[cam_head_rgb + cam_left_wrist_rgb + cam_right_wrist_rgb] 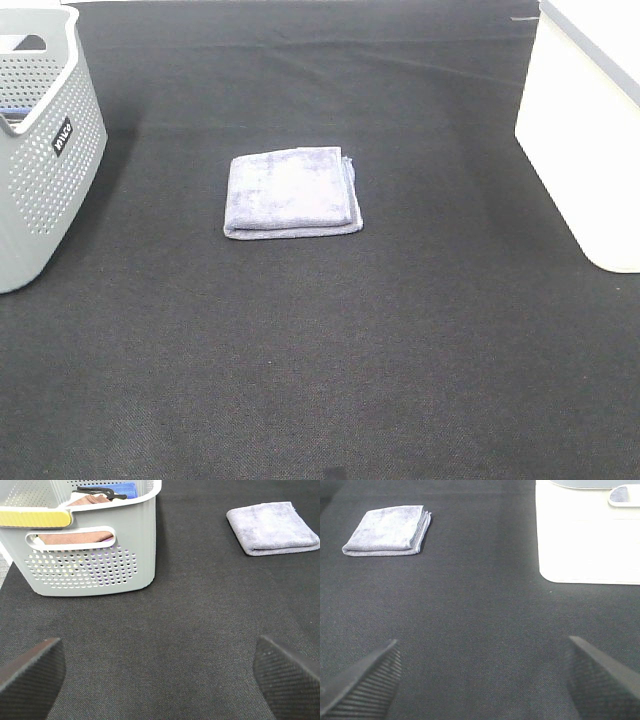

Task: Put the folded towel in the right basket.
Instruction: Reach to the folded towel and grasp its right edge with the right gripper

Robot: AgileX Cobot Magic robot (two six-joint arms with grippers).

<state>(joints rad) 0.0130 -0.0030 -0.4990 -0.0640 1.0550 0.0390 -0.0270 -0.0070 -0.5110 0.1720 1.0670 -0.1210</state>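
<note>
The folded towel (292,193) lies flat on the black cloth table (320,400), about midway between the two baskets and touching neither. It is a grey-lilac square with its stacked edges facing the white basket. The left gripper (160,677) hovers well above the cloth with its two dark ribbed fingers (31,677) spread wide and only bare table between them. Ahead of those fingers, the towel sits well off past the finger nearer the table's middle. The grey basket (100,565), perforated and with a handle slot, stands ahead of the outer finger and much closer. Inside it are a brown cloth (87,500), something blue (122,489) and a thin black item that may be a hanger, though too little shows to be sure. A yellow strip (32,518) runs along its near rim. The right gripper (482,677) is likewise spread wide and holds nothing, its fingers (367,680) clear of the cloth. From these fingers the towel lies far ahead beyond the inner one. The white basket (585,545), solid-walled, stands ahead of the outer finger, well apart from the towel. Its inside is out of sight. Neither arm shows in the high view.
</note>
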